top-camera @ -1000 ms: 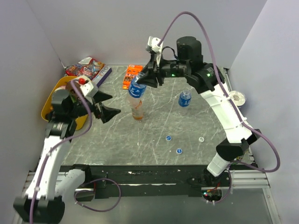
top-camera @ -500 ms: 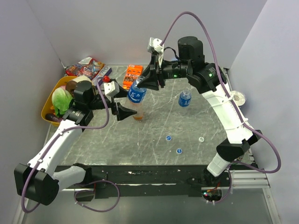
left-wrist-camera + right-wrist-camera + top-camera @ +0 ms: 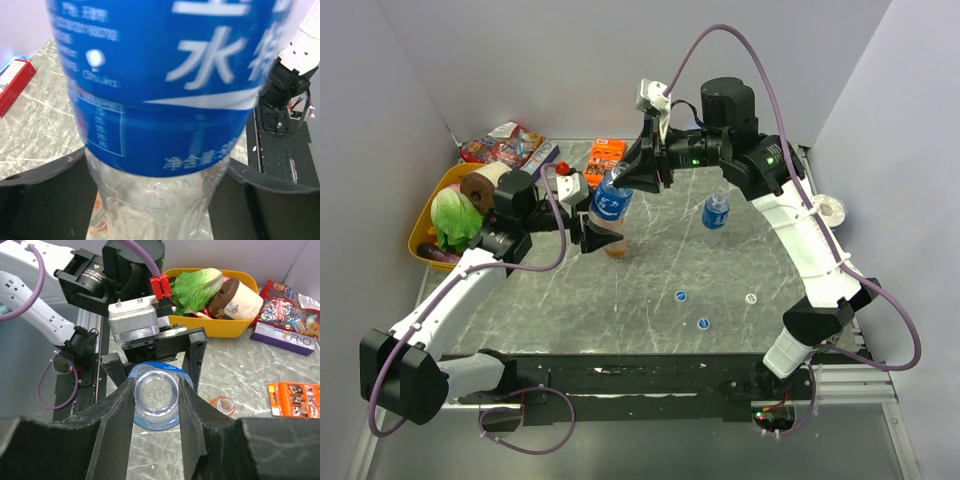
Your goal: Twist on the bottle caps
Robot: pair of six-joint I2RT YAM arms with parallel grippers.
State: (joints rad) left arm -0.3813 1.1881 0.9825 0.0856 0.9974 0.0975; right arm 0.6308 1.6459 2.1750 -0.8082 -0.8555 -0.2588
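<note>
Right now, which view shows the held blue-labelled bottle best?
Top external: the bottle shows along its length, the right gripper at its upper end, the left gripper lower down. Left wrist shows only its middle, blurred; right wrist only one end.

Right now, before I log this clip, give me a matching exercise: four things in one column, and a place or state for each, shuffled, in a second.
Things:
1. bigger blue-label bottle
2. short bottle
3. caps
4. yellow bin

Places or states:
A. lying loose on the table, towards the front
B. at the left edge, holding a lettuce
C. gripped at the neck by the right hand
D. standing alone, nothing touching it

Pairs: 1-C, 2-D, 3-A, 4-B
</note>
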